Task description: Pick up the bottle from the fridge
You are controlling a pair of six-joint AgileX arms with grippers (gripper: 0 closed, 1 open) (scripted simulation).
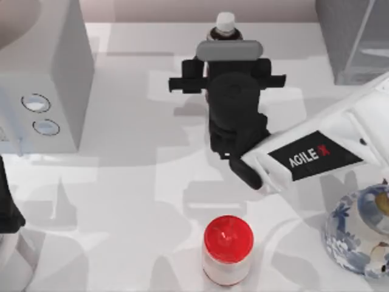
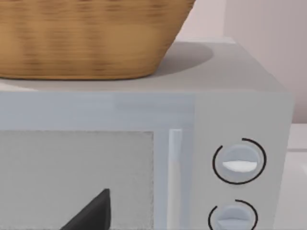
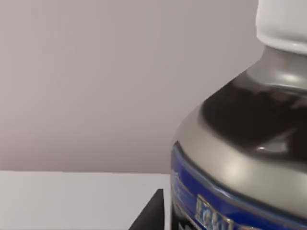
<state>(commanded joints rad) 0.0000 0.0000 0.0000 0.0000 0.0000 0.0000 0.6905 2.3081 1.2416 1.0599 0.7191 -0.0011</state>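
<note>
The bottle (image 1: 225,25), with a white cap, dark contents and a blue label, stands upright on the table at the back centre, not inside the fridge (image 1: 355,42) at the back right. My right gripper (image 1: 226,64) is just in front of the bottle, open, with its black fingers spread wide to either side. The right wrist view shows the bottle (image 3: 240,143) very close, and one dark fingertip (image 3: 149,214) beside it. My left gripper (image 1: 7,210) is parked at the left edge of the table.
A grey box with two round dials (image 1: 42,79) stands at the back left, with a wicker basket (image 2: 86,38) on top. A red-capped white jar (image 1: 227,249) stands at the front centre. A blue-and-white ceramic piece (image 1: 361,231) lies front right.
</note>
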